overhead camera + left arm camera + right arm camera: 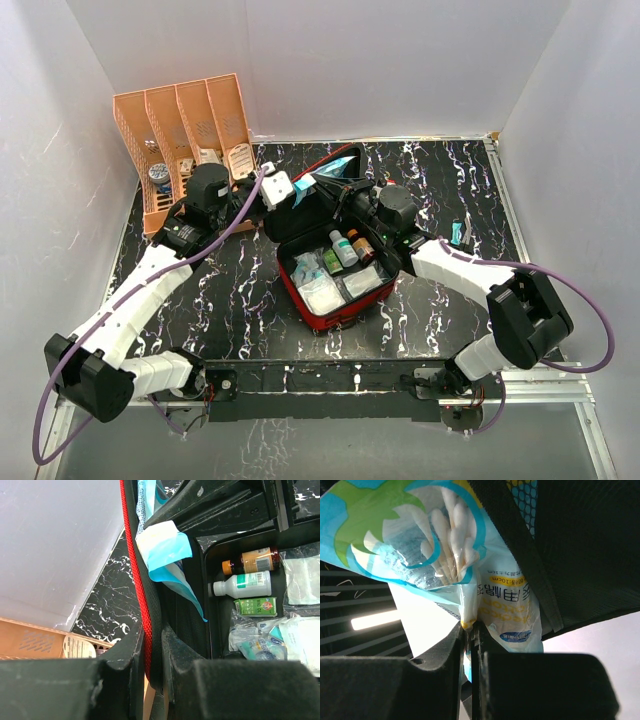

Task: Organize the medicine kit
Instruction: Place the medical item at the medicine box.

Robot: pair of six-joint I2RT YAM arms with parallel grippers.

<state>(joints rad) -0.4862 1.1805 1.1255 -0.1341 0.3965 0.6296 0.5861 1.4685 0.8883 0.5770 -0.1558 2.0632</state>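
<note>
The medicine kit (338, 318) is lying open mid-table. The left gripper (150, 647) is clamping the red edge of its raised lid. The right gripper (471, 632) is pinching a cotton-swab packet (445, 545) beside that lid.

"10cm" on cotton-swab packet (505, 600)

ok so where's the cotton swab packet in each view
top external: cotton swab packet centre back, atop the raised lid
left wrist: packet upper middle, against the lid's red rim
right wrist: packet fills the upper left, pinched in the right claw
shared landmark: the lid of the medicine kit
</note>
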